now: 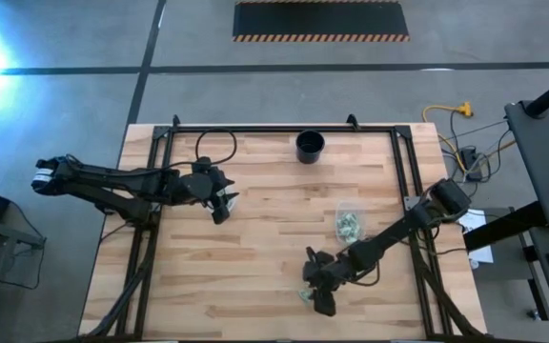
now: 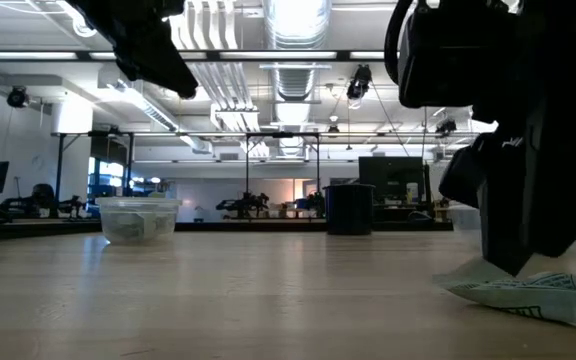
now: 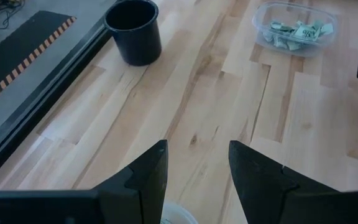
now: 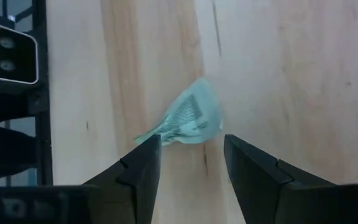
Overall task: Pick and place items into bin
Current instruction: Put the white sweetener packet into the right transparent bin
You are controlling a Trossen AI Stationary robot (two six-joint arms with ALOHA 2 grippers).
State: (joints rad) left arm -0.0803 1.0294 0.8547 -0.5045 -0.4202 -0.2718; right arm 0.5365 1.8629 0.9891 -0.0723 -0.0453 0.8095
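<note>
right end effector (image 1: 318, 297) sat low in the lower middle of the high view, down at the desk (image 1: 265, 248), fingers (image 4: 135, 177) parted a little and holding nothing. in the right wrist view a single pale green and white packet (image 4: 185, 121) lay flat on the wood just ahead of the finger gap, not between the fingers; can't tell if the tips touched it. in the low view the same packet (image 2: 523, 292) lay at lower right, at the foot of the dark right arm.

left end effector (image 1: 222, 202) hung over the desk left of centre in the high view, fingers (image 3: 145, 180) apart by a moderate gap, empty. low view showed it raised at upper left, off the desk.

clear tub (image 1: 349, 221) stood right of centre in the high view, between the two arms, with more green and white packets inside; also seen at upper right of the left wrist view (image 3: 294, 29) and at right in the low view (image 2: 138, 218). loose packet lay well apart from the tub, toward the lower edge of the desk.

black cup (image 1: 310, 146) stood upright near the top edge of the desk, centre; contents not visible.
</note>
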